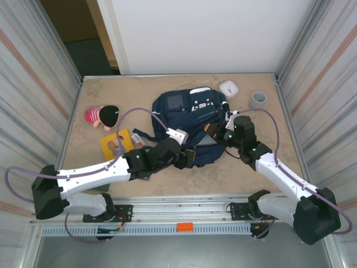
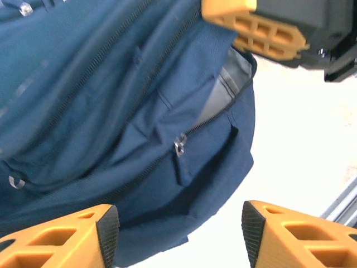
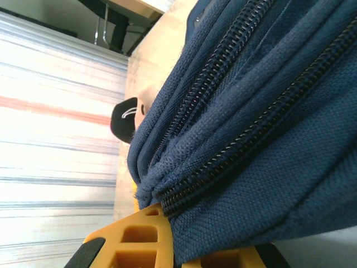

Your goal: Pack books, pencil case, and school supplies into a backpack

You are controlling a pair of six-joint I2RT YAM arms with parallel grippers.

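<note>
My right tool [image 3: 178, 254] pinches backpack [image 1: 189, 111] rim; left tool [image 2: 178, 231] spread beside part-open zipper [image 2: 179, 146]. Yellow book [image 1: 114, 142] not yet packed, lies on tabletop [image 1: 145, 89].

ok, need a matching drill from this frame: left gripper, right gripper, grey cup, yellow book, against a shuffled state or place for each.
Things
A. left gripper
B. right gripper
C. grey cup
D. yellow book

States or places
1. far right corner of the table
2. shut on a fold of the backpack
3. flat on the table, left of the backpack
4. open, just short of the backpack's zip pull

Pairs: A-4, B-2, C-1, D-3
</note>
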